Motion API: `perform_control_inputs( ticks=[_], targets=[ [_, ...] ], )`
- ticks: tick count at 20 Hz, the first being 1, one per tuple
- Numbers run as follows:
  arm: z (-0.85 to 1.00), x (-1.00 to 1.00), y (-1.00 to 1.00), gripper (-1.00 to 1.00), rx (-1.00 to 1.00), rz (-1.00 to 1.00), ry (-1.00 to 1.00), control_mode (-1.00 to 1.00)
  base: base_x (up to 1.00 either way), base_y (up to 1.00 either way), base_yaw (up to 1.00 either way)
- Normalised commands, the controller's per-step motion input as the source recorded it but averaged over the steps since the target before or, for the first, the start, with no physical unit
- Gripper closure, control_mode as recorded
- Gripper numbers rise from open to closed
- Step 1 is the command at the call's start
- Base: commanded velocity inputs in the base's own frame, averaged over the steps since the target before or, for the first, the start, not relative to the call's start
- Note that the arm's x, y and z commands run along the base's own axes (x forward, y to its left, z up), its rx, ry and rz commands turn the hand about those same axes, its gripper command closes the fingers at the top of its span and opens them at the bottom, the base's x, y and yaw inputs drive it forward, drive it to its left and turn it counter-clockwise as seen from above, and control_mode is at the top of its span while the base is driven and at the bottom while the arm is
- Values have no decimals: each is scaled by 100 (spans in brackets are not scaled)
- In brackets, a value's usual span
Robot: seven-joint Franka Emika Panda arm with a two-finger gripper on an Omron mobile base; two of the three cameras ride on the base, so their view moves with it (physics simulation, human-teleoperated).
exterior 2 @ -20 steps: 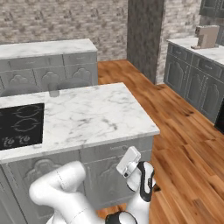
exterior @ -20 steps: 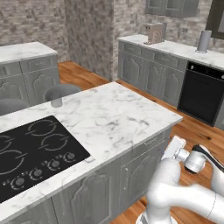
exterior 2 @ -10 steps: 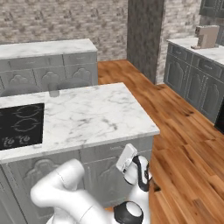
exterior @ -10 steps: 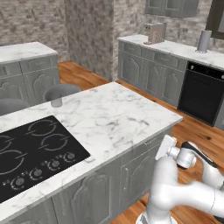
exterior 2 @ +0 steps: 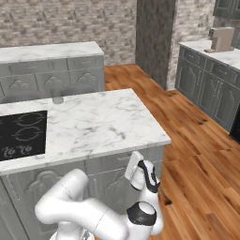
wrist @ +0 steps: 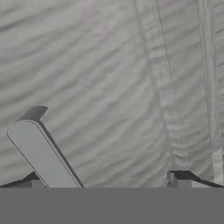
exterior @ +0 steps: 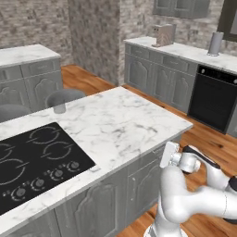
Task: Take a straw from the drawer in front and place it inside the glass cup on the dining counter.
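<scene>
Reaching low toward the grey front of the dining counter (exterior: 139, 115), the gripper (exterior: 168, 154) sits just below the marble edge, at the near right corner. Hand view shows a flat grey panel close up w/ a pale bar, probably the drawer (wrist: 131, 87) handle; fingers (wrist: 179, 180) look apart w/ nothing between, but how wide cannot be told. Straw is not visible, judged inside the closed drawer. It should be very light, thin, easy to crush, so pinch gently near the middle. The glass cup (exterior: 59, 106) stands at the far left of the veined top: clear, smooth, straight-sided, fragile.
</scene>
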Motion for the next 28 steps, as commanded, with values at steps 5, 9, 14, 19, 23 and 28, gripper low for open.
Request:
perform_control_inputs(
  ticks=[5, 9, 14, 19, 23, 28],
  targets=[
    [-46, 55, 0, -100, 0, 0, 0, -100, 0, 0, 0],
    [-47, 49, 0, -100, 0, -1, 0, -100, 0, 0, 0],
    [-46, 42, 5, 100, 0, -7, 0, -100, 0, 0, 0],
    [-44, 18, 14, 100, 0, -22, 0, -100, 0, 0, 0],
    [-48, 15, 24, 100, 0, -37, 0, -100, 0, 0, 0],
    [-57, 17, 26, 100, -1, -42, 0, -100, 0, 0, 0]
  ],
)
